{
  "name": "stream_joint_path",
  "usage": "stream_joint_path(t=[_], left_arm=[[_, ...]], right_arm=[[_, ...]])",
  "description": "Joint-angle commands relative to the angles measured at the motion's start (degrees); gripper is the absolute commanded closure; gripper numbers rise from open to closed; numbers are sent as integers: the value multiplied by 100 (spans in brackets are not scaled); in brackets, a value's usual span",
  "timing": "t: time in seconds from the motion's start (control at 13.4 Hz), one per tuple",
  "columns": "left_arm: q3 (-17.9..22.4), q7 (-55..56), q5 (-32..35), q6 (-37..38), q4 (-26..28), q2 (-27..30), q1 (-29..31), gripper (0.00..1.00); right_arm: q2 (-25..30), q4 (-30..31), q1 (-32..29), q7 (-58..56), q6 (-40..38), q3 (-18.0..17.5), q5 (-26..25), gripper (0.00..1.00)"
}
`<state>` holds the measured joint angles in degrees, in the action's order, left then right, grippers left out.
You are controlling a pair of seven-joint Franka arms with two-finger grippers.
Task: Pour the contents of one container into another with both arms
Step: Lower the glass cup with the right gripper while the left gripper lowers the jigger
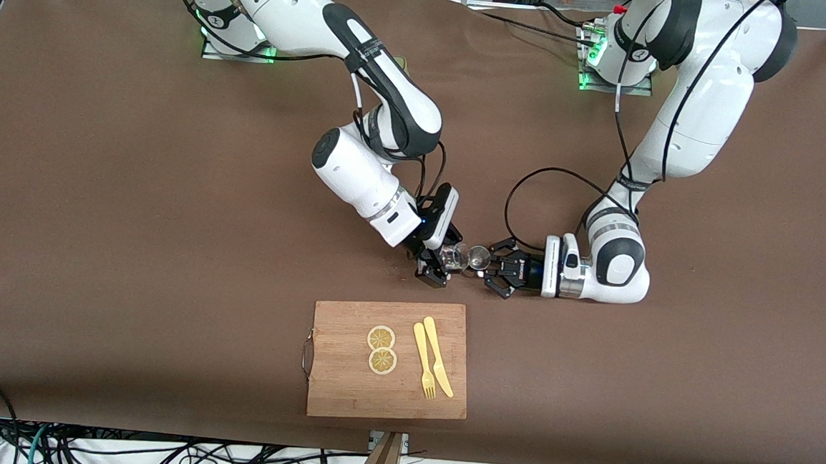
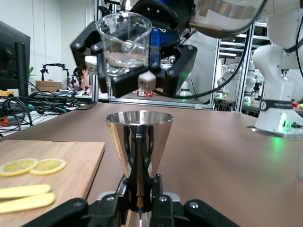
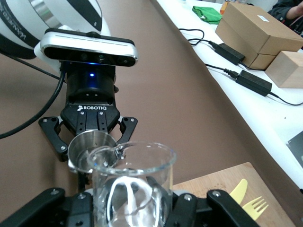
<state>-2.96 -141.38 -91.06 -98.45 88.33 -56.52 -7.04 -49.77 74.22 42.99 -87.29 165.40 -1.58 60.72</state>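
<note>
A clear glass beaker (image 2: 125,40) is pinched in the right gripper (image 1: 438,261), tilted with its mouth toward the steel jigger (image 2: 138,151). The jigger is clamped upright, long axis vertical, in the left gripper (image 1: 498,267). Both are held over the table (image 1: 133,229), just beyond the cutting board (image 1: 346,393), rims nearly touching.

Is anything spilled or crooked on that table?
Nothing stands out. The right gripper holds a clear glass cup beside the steel jigger in the left gripper; no puddle shows on the table.
</note>
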Motion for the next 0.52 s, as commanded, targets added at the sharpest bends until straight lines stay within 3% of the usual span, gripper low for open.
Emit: stream_joint_path(t=[0.0,0.15,0.45], left_arm=[[234,-434,98,395,149,106,167,100],[619,-600,176,755,185,115,220,100],[1086,-846,844,1319,176,141,712,100]], right_arm=[[187,83,-1,2,71,-62,728,100],[265,83,-80,2,-190,-53,1159,100],[275,83,-642,-173,-1570,-1,1223,100]])
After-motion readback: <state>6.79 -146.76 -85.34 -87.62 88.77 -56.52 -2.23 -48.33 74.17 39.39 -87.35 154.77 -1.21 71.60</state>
